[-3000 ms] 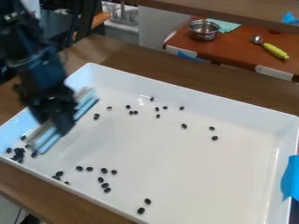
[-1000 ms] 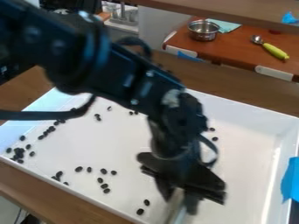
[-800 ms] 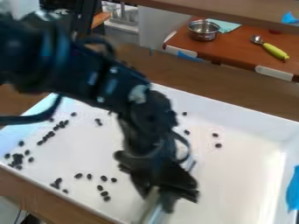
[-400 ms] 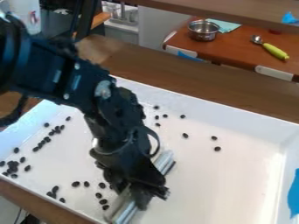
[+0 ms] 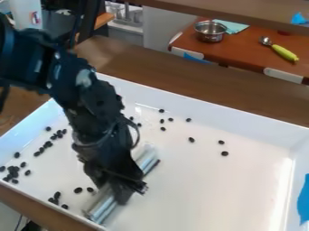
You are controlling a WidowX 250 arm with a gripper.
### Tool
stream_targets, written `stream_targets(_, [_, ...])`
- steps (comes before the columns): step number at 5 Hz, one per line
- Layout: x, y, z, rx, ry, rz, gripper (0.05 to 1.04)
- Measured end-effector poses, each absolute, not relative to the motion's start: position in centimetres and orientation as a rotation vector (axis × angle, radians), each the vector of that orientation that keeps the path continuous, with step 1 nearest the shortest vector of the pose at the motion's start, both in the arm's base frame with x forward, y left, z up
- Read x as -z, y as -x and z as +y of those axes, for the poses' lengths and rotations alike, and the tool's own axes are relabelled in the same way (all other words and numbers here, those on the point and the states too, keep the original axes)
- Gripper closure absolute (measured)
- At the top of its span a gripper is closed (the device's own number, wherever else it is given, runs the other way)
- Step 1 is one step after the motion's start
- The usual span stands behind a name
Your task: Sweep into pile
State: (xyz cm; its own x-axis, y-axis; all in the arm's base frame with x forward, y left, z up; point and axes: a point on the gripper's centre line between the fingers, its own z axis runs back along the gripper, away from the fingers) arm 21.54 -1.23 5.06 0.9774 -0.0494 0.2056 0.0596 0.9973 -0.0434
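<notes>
- The black arm (image 5: 60, 74) is seen entering at the upper left of the frame, its hand (image 5: 119, 188) pointed down just left of the lower centre.
- A pale, shiny bar (image 5: 147, 159) is held by the hand, which is closed around its middle; the bar is slanted from the centre of the frame toward the lower left.
- Small dark pieces (image 5: 48, 144) are found scattered in a white tray (image 5: 241, 189), by which most of the frame is occupied.
- A tight cluster (image 5: 13, 170) is noted at the far left, with a loose line of pieces extended above and to the right of it.
- A small group (image 5: 57, 196) is noted at the lower left, and two single pieces are noted between it and the hand.
- Further pieces are found spread from the centre toward the right, beyond the bar.
- The tray is supported by a brown wooden table (image 5: 181, 92); blue tape (image 5: 304, 198) is attached at its right wall.
- At the upper right, a metal pot (image 5: 210, 31), a spoon (image 5: 280, 50) with a yellow-green handle and a teal cloth (image 5: 234, 26) are placed on a reddish-brown surface (image 5: 244, 45).
</notes>
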Motion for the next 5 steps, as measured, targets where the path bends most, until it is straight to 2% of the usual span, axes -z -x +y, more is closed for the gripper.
stream_targets(3, [-5.0, -21.2, 4.9, 0.079, -0.007, -0.138, 0.708])
stream_targets(5, [-5.3, -20.8, 9.3, 0.078, -0.002, -0.114, 0.708])
